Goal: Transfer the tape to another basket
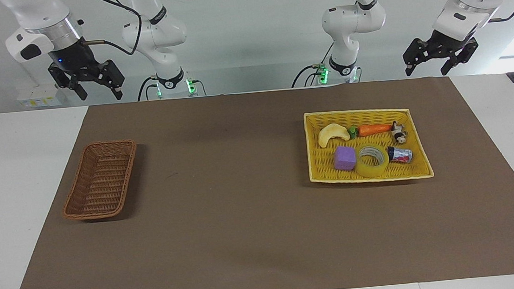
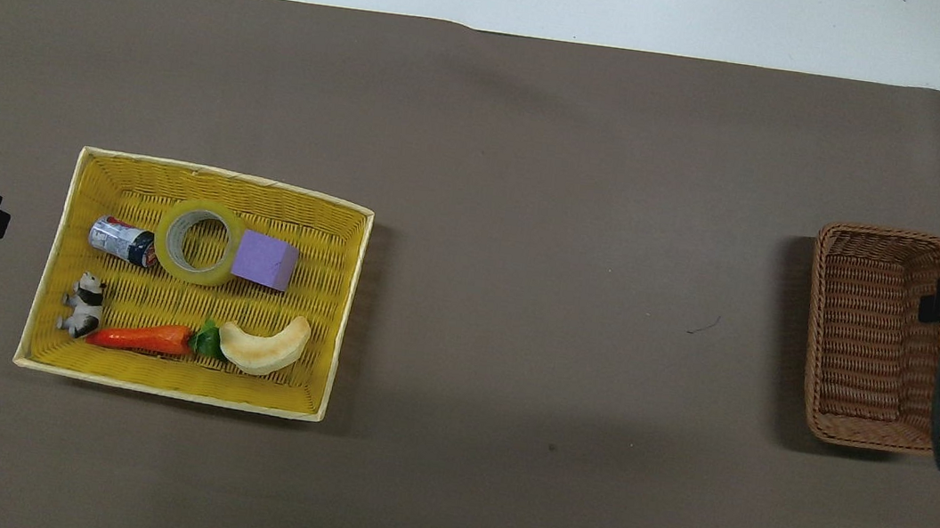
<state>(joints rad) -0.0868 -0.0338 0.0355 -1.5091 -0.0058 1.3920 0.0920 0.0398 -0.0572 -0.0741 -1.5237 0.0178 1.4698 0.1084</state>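
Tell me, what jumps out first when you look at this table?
The bright yellow tray at the left arm's end grabs the eye: it holds the tape squeezed between a purple cube and a small can, with a carrot and banana nearer the robots. At the right arm's end sits the brown basket, with nothing in it. Both the left gripper and right gripper hang high with fingers open.

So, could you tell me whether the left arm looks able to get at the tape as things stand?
Probably yes: the tape lies flat and uncovered in the yellow tray at that arm's end, and the left gripper hangs open above.
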